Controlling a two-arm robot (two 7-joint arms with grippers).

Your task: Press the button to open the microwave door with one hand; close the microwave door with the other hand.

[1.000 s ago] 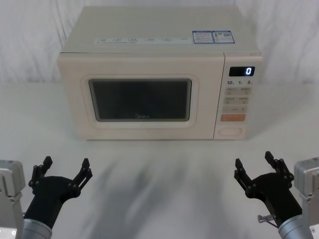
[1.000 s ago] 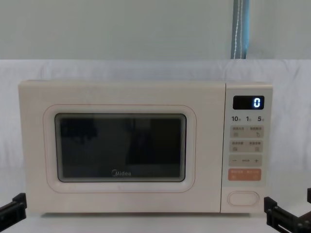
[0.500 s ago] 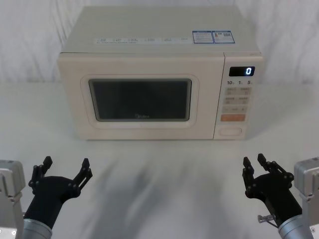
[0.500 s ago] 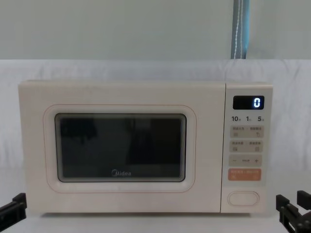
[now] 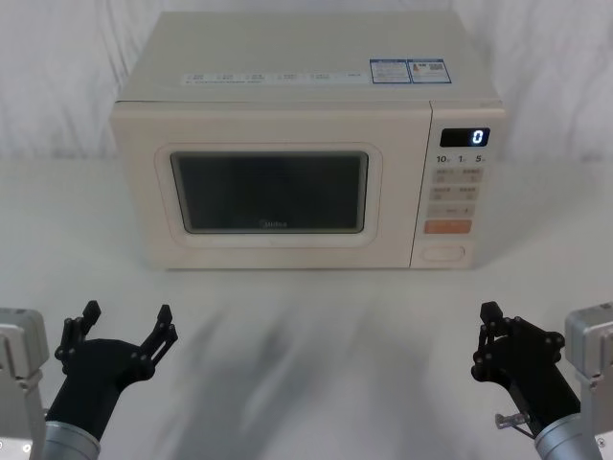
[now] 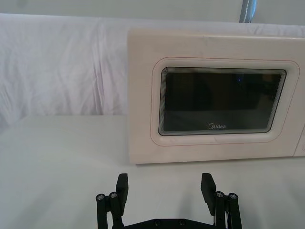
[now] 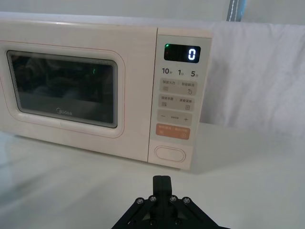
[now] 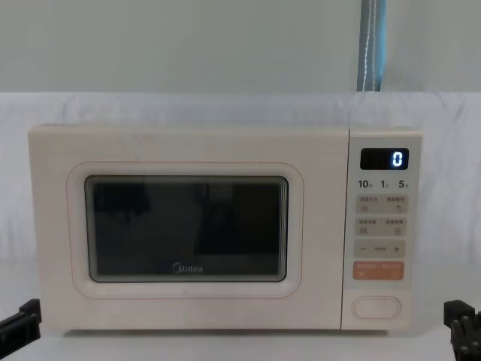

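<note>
The cream microwave stands at the back of the table with the microwave door (image 5: 268, 192) flush and shut; its dark window (image 8: 186, 228) carries the Midea logo. The button (image 5: 443, 253), a wide cream pill-shaped key, sits lowest on the control panel, also seen as the button (image 7: 170, 153) and the button (image 8: 376, 306). My right gripper (image 5: 490, 312) hovers low in front of the panel, well short of it, fingers together on nothing; the right wrist view shows the gripper (image 7: 162, 180) pointing at the button. My left gripper (image 5: 127, 313) rests open near the table's front left, facing the door (image 6: 224, 102).
An orange rectangular key (image 7: 173, 131) lies just above the button, with small beige keys and a lit display (image 8: 384, 159) reading 0 higher up. White cloth covers the table (image 5: 306, 326) and the wall behind. A blue strip (image 8: 372, 45) hangs at the back.
The right gripper's fingers have come together from wide open to shut. The left gripper and the microwave door have not moved.
</note>
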